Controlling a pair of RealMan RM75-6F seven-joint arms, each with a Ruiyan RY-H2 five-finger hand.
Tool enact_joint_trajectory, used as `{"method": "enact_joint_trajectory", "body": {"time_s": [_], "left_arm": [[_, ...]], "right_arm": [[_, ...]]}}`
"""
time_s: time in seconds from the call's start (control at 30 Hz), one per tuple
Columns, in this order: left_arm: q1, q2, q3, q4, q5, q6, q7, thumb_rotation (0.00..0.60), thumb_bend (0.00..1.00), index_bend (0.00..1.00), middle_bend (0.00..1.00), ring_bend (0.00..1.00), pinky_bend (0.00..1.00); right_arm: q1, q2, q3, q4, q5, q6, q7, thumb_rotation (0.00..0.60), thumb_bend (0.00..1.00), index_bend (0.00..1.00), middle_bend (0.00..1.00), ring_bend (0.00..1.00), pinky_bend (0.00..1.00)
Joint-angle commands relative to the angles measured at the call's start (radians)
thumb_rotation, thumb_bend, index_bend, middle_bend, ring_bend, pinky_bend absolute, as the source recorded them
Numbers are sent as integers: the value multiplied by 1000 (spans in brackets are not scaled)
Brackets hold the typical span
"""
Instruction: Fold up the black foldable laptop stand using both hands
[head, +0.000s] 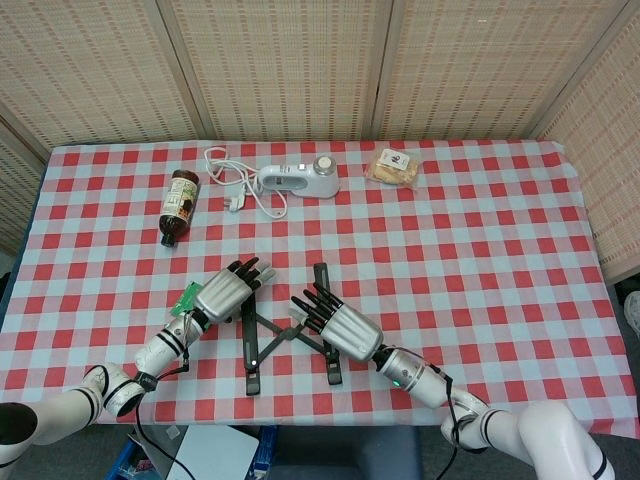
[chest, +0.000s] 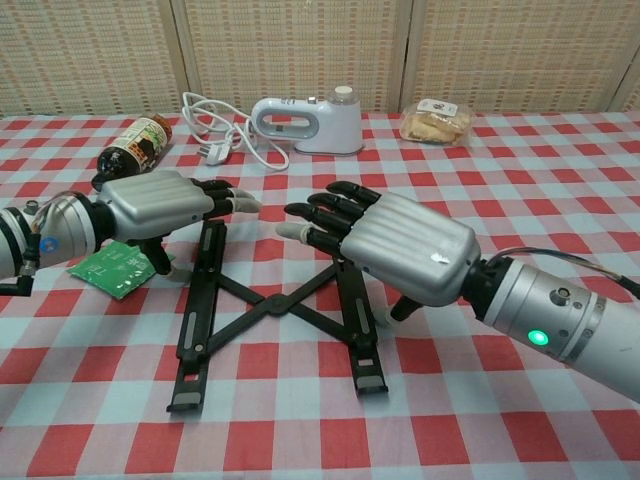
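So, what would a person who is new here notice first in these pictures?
Probably the two silver hands low over the red checked table: the left hand and right hand, both open, flank the black laptop stand, which lies unfolded in an X. Further back lie a bottle and a white mixer.

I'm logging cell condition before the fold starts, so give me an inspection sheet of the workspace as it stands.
Surface: table under a red-and-white checked cloth.
Job's things: black laptop stand lying unfolded, its X-brace spread.
Clutter: brown bottle on its side; white hand mixer; bagged snack; green circuit board.
Hands: left hand and right hand above the stand's rails, fingers extended, holding nothing.
Cables: mixer's white cord, coiled beside it.
Surroundings: woven screen panels behind the table.
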Motion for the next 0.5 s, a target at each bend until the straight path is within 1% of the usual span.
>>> {"method": "enact_joint_trajectory", "body": {"time_s": [0.03, 0.5], "left_arm": [[-1, 1, 0, -3, -1, -1, -5, 600, 206, 0, 0, 0, 202], [-11, 6, -9, -30, -16, -14, -23, 600, 206, 0, 0, 0, 199]], "right_arm": [[1, -10, 3, 9, 4, 4, 2, 600, 0, 0, 0, 0, 0], [14, -59, 16, 52, 14, 29, 24, 600, 0, 0, 0, 0, 0]]}}
